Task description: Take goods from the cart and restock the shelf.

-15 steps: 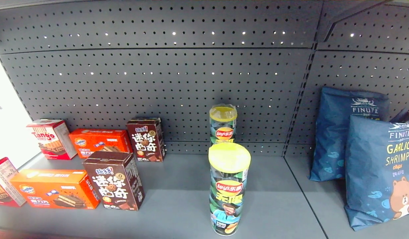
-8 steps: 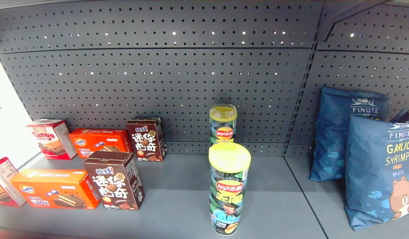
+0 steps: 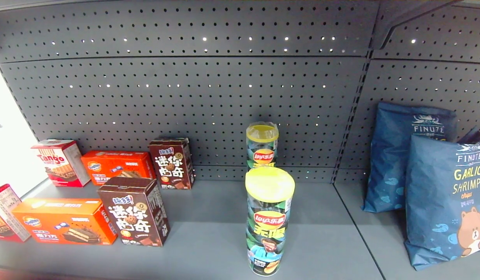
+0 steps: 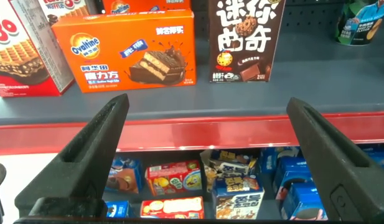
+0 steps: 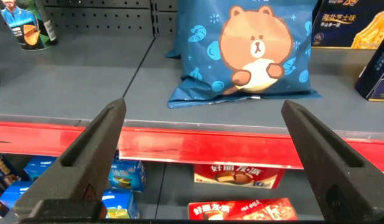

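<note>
The grey shelf (image 3: 208, 233) spans the head view, backed by a perforated back panel (image 3: 185, 97). All the goods in sight already stand on it.

The left hand (image 4: 208, 104) hangs just in front of the shelf's red front edge (image 4: 198, 134), its two black fingers spread wide apart with nothing gripped. It faces the shelf's left end. The right hand (image 5: 204, 107) hangs before the same red edge further right, fingers likewise spread wide and gripping nothing.

On the shelf's right section, two blue shrimp chip bags stand upright: the front bag (image 3: 446, 202) overlaps the rear bag (image 3: 395, 155), which leans on the panel. In the right wrist view the front bag's bear print faces the hand.

Near the middle, two chip canisters with yellow lids stand upright in a line, the front canister (image 3: 269, 221) near the shelf edge and the rear canister (image 3: 262, 146) by the panel.

Left of them come two brown cookie boxes, the front cookie box (image 3: 134, 212) and the rear cookie box (image 3: 171, 163), both upright. Touching each on its left lies an orange box: the front orange box (image 3: 64, 221) and the rear orange box (image 3: 117, 166). Furthest left stand two red-and-white wafer boxes, the rear wafer box (image 3: 60, 162) and the front wafer box (image 3: 4, 214) at the view's edge.

Below the red edge, small snack packs (image 4: 173, 180) fill a lower shelf.
</note>
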You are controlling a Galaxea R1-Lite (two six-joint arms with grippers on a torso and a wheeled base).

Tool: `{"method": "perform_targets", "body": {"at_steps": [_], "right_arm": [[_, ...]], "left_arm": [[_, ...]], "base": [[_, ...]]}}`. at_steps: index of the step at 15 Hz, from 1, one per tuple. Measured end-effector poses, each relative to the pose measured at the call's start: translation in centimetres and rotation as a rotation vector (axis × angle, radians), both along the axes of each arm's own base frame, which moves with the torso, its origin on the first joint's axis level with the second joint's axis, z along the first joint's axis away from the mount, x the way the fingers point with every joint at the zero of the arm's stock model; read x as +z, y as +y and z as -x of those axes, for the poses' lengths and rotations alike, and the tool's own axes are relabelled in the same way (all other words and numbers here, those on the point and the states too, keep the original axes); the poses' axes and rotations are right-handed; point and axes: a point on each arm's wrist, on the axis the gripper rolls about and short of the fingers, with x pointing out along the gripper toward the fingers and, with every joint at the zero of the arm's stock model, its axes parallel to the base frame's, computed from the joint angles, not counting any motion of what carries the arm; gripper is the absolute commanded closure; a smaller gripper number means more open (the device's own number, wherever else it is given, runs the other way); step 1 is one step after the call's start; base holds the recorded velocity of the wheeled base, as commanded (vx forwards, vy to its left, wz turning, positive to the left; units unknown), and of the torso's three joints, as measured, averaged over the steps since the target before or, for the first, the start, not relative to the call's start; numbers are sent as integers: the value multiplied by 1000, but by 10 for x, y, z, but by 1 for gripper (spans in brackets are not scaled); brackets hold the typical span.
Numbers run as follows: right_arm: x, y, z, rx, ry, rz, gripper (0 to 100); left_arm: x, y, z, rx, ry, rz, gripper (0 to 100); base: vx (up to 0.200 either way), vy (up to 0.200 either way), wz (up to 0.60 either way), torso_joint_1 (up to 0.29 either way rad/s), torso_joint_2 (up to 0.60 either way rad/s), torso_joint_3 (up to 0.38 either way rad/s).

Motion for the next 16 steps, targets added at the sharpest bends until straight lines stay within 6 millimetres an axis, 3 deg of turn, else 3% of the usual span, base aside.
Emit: {"method": "perform_targets", "body": {"at_steps": [16], "right_arm": [[0, 0, 0, -1, -1, 0, 0]], "left_arm": [[0, 0, 0, 0, 1, 3, 0]], "base": [[0, 0, -37, 0, 0, 0]]}}
